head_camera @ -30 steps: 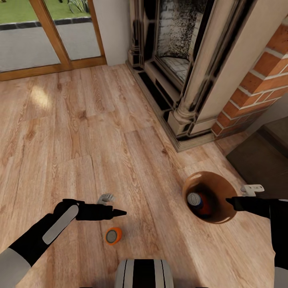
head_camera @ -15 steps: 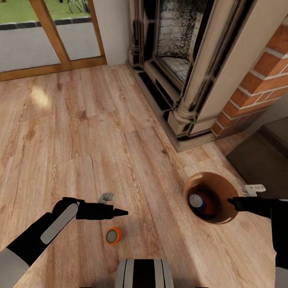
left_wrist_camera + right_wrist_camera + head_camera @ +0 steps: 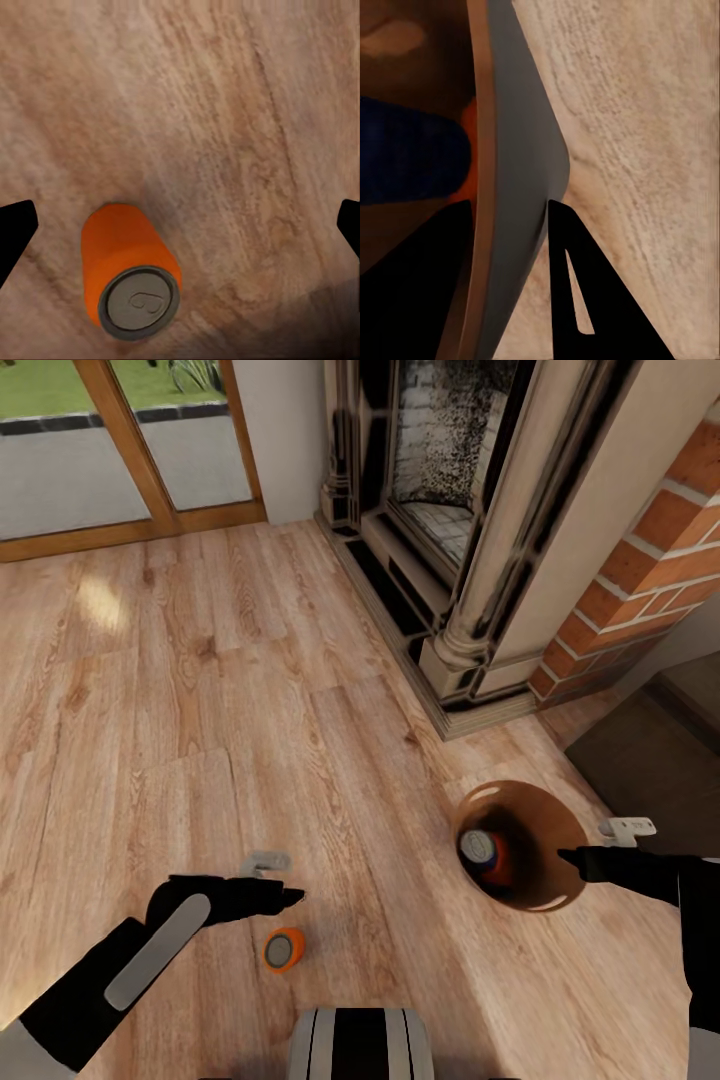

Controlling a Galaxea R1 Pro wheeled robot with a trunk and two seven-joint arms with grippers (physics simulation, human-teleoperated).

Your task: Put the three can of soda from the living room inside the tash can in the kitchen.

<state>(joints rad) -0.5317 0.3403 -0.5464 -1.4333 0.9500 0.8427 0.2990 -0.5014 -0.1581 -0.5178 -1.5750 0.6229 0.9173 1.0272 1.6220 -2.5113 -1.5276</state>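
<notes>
The robot is standing on the wood floor (image 3: 200, 690) beside a brick fireplace (image 3: 470, 540), with a glass door (image 3: 90, 450) at the far left.

One orange can (image 3: 284, 949) is standing upright on the floor just ahead of the robot's base. The left gripper (image 3: 290, 898) is hovering just above and beside it, not touching. In the left wrist view the can (image 3: 127, 274) is sitting low between the two black fingertips (image 3: 13, 229), which are showing at opposite edges of the picture, so the jaws are spread wide with the can off toward one finger.

The bin (image 3: 540, 830) is hanging tilted at the right, its copper inside facing the head camera. Inside it a blue can (image 3: 480, 850) is lying against a second orange one (image 3: 500, 872). The right gripper (image 3: 572, 857) is pinching the bin's rim: in the right wrist view one finger (image 3: 585, 300) is lying against the grey outer wall (image 3: 521, 172) and the other is sitting inside, with the wall between them. The blue can (image 3: 409, 157) and a sliver of orange (image 3: 471, 142) are showing within the bin there.
</notes>
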